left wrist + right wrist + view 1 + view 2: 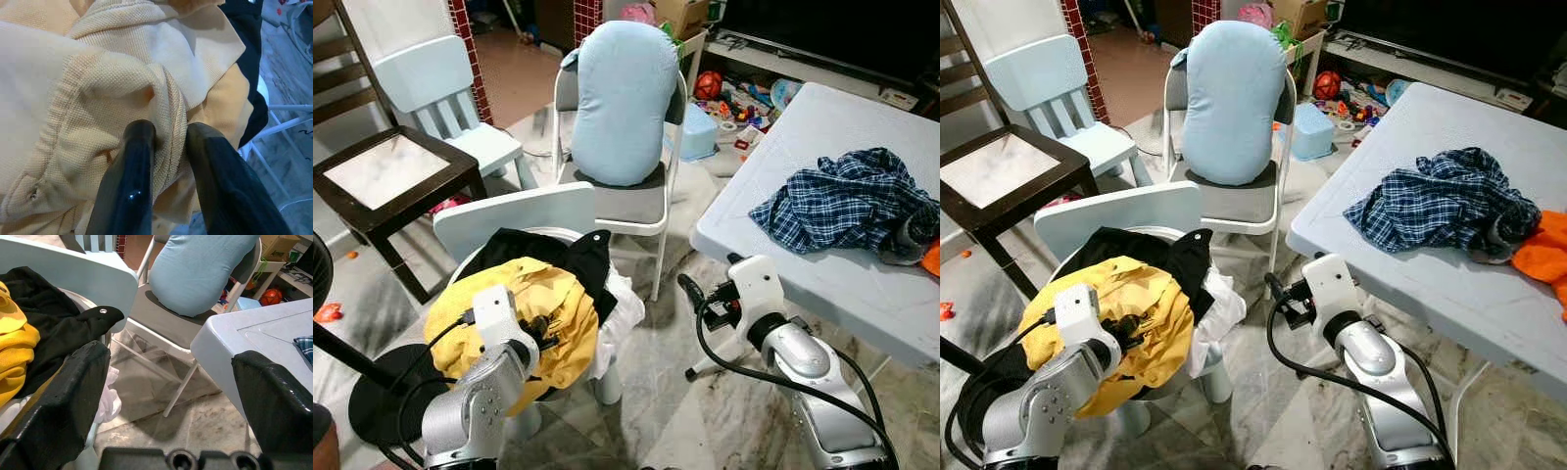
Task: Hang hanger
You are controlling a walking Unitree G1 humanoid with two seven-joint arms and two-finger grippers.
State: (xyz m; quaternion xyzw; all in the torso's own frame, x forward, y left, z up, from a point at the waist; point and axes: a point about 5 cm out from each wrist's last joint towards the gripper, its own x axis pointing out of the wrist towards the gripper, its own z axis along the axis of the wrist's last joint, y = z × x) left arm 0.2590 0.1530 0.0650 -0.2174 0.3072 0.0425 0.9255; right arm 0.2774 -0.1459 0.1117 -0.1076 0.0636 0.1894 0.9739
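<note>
While a folding chair (636,201) w/ blue cushion (625,103) is standing behind and the bench (822,264) w/ plaid shirt (847,201) is sitting to our right, we're pinching the yellow shirt (98,98) in our left claw (168,147), on the clothes pile. Right claw (171,396) is hanging wide beside the bench. No hanger we can tell.

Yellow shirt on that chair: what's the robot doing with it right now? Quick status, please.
Left gripper shut on yellow shirt, pinching a fold. Right gripper open, empty, between the small chair and the table. No hanger seen. Black garment lies against the shirt.
</note>
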